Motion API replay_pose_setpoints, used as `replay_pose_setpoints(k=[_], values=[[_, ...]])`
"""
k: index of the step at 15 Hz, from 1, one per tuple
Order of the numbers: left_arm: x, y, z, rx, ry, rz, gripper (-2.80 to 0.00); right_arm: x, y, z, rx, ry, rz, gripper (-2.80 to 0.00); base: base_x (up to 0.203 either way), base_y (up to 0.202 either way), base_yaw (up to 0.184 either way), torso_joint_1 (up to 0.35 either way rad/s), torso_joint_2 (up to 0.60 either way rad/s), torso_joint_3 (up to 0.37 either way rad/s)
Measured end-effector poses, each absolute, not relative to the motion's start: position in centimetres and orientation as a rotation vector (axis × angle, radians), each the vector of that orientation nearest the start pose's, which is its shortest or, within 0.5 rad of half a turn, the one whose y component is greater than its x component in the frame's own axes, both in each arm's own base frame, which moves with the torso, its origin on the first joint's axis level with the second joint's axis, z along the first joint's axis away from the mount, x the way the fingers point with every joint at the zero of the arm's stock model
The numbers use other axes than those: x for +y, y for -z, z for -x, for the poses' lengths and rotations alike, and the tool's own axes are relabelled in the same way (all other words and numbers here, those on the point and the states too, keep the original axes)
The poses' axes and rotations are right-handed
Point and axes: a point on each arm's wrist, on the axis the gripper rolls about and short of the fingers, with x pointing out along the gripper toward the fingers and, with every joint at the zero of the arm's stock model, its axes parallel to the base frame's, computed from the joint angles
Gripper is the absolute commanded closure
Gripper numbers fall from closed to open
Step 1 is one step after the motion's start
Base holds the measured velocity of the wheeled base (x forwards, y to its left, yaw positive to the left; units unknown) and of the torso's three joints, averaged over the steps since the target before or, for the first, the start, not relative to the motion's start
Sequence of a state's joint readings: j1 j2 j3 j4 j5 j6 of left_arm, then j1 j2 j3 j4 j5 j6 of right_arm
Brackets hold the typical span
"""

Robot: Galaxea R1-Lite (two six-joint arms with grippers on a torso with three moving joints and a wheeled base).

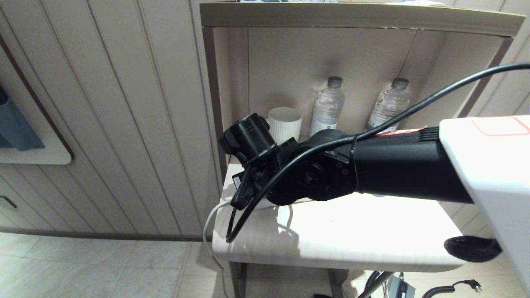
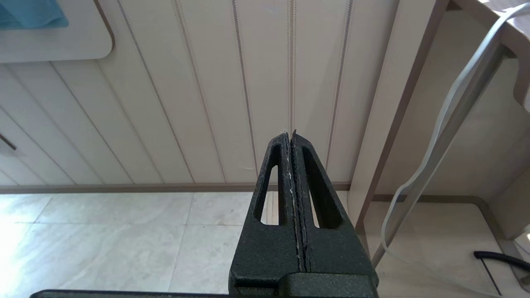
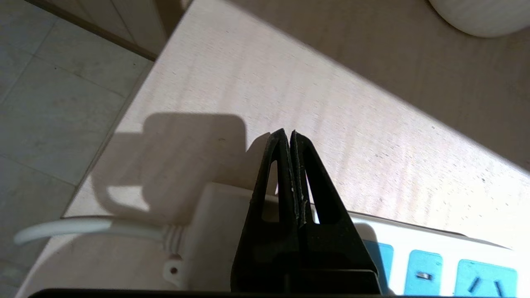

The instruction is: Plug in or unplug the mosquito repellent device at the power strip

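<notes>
The white power strip [image 3: 430, 244] with light-blue socket faces lies on the pale table [image 3: 314, 107]. Its cord [image 3: 74, 227] leaves at the end near the table's edge. My right gripper [image 3: 288, 133] is shut with nothing in it and hangs just over that cord end of the strip. In the head view my right arm [image 1: 385, 169] reaches across the table and covers nearly all of the strip; only a white sliver [image 1: 268, 204] shows. The mosquito repellent device is out of view. My left gripper [image 2: 290, 134] is shut and empty, low beside the table, facing the wall panels.
A white ribbed mug [image 1: 285, 123] and two clear water bottles [image 1: 328, 105] [image 1: 389, 103] stand at the back of the shelf niche. The strip's white cord [image 1: 207, 231] hangs off the table's left edge toward the tiled floor. A black cable [image 1: 434, 97] loops over my right arm.
</notes>
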State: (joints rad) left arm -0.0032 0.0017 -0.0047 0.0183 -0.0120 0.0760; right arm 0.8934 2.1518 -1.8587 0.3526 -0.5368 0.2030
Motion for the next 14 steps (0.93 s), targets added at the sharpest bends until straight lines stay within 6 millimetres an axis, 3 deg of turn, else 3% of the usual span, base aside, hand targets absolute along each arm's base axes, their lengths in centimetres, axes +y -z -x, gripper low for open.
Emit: replay_pose_setpoints(k=[14], values=[[0.0,-7.5,2.3,0.014,0.016,-0.076,0.0,31.1,-21.3,-26.4,0.559,-0.293,0.238,0.0,0.0,0.0,0.0,0.0,0.0,0.0]])
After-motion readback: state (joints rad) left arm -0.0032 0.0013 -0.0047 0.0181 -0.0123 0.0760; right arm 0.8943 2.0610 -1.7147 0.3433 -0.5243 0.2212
